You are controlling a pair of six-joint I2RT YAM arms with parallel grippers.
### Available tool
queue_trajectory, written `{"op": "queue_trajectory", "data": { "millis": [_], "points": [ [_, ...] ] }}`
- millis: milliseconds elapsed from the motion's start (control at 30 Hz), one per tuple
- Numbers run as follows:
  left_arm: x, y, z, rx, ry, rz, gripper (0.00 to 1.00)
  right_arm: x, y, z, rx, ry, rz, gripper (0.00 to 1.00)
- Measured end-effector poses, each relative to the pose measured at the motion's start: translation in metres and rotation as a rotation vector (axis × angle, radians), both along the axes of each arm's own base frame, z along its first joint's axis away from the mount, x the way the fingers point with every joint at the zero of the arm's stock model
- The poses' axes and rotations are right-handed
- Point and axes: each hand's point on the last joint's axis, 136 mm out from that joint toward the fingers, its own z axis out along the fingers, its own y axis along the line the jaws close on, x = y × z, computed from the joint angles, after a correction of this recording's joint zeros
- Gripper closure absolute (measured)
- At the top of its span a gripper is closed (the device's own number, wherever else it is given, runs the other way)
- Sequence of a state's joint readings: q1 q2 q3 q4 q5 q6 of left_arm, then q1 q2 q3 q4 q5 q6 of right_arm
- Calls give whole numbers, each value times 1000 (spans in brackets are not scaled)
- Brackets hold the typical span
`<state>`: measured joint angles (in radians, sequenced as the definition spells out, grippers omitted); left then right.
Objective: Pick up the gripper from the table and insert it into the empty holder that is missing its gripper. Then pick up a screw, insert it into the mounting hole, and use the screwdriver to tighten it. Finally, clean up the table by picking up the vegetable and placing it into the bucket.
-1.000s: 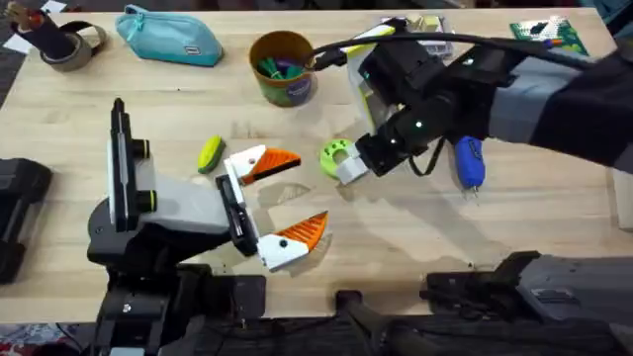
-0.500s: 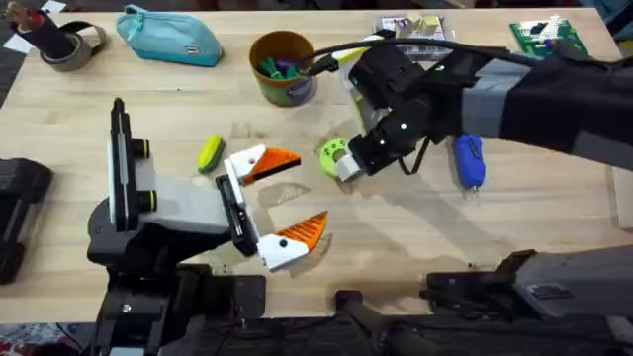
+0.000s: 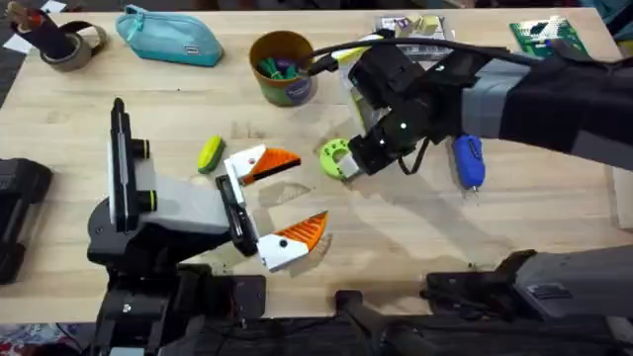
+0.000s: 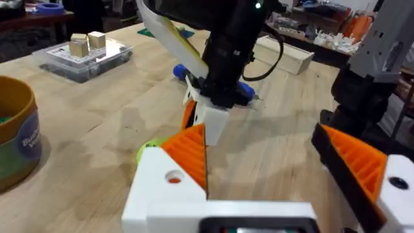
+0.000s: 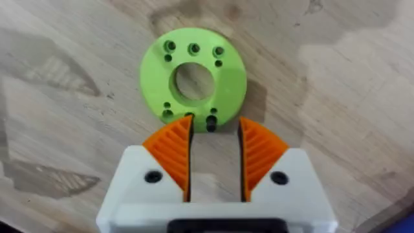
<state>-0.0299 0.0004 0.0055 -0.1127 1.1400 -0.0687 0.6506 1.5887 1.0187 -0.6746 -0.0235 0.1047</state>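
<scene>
The right tool [image 5: 215,152], pads parted narrowly and empty, sat at the green disc [image 5: 193,74] rim. It should straddle the rim squarely before clenching. The vegetable [image 3: 210,154] lay well left of the disc.

The lime-green disc [image 5: 193,74] is dotted with dark holes and lies on a pale wood-grain surface [image 5: 336,90]. Both grippers, left [image 3: 280,206] and right [image 5: 215,155], are white with orange ribbed pads. The screwdriver [image 3: 468,163] is bright blue, the vegetable [image 3: 210,154] yellow-green, the bucket [image 3: 283,67] orange-tan with a green band, the zip pouch [image 3: 168,37] teal.
</scene>
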Motion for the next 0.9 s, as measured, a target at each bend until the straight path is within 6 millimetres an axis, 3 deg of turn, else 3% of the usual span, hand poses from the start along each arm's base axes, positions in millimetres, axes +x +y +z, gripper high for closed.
{"op": "queue_trajectory", "data": {
  "millis": [367,900],
  "points": [
    [0,0,0,0,0,0,6,1,0,0,2,-2,0,757],
    [0,0,0,0,0,0,6,1,0,0,2,-3,0,794]
  ]
}}
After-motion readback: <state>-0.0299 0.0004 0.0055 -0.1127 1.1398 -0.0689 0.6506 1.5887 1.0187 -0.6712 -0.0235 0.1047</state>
